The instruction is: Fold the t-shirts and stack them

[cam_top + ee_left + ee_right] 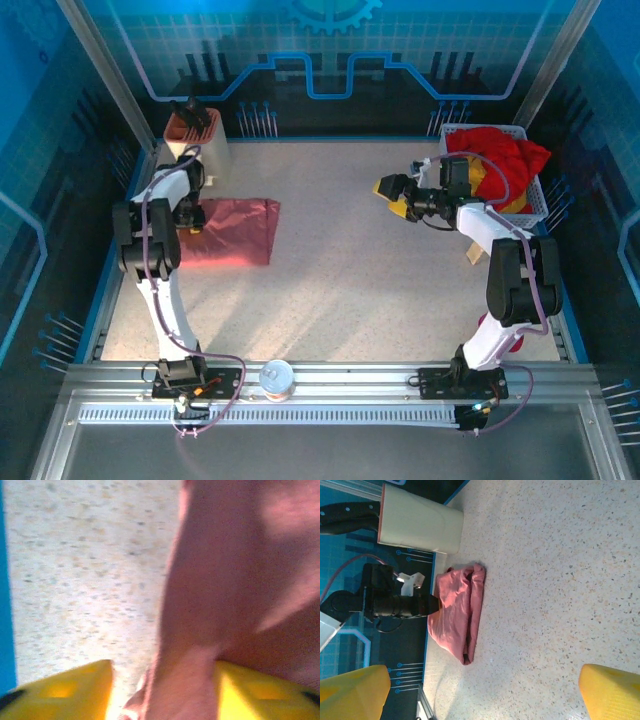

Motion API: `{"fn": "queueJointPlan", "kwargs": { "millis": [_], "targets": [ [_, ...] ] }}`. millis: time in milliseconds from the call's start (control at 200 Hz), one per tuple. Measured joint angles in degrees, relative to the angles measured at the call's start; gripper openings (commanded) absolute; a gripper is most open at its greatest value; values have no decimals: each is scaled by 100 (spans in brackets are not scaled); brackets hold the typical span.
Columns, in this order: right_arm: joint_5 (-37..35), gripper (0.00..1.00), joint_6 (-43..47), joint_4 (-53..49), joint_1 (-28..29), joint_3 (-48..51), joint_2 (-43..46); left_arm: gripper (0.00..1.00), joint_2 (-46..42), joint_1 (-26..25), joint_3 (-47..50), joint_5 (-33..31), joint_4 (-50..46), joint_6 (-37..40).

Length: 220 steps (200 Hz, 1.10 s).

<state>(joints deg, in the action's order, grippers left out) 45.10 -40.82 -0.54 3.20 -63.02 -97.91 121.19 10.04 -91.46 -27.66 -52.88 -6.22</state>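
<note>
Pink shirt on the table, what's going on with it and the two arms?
The left end effector sits at the left edge of the folded pink shirt, its fingers apart with cloth between them. The right end effector hangs open and empty above the table, beside the white basket, where a red shirt is heaped.

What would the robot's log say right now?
left tool: open around pink shirt edge | right tool: open, empty | red shirt: in basket
</note>
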Motion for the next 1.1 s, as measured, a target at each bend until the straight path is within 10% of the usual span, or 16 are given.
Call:
{"fn": "queueJointPlan", "kwargs": {
  "millis": [600,846,1101],
  "targets": [
    [-2,97,83,-162,26,-2,-4,60,-1075,-1939,752,1561,632,-1204],
    [-4,97,149,-201,26,0,-4,33,-535,-1978,981,1556,1027,-1287],
    [-2,98,168,-205,26,144,-4,43,-621,-1388,1095,1552,922,-918]
  ]
}}
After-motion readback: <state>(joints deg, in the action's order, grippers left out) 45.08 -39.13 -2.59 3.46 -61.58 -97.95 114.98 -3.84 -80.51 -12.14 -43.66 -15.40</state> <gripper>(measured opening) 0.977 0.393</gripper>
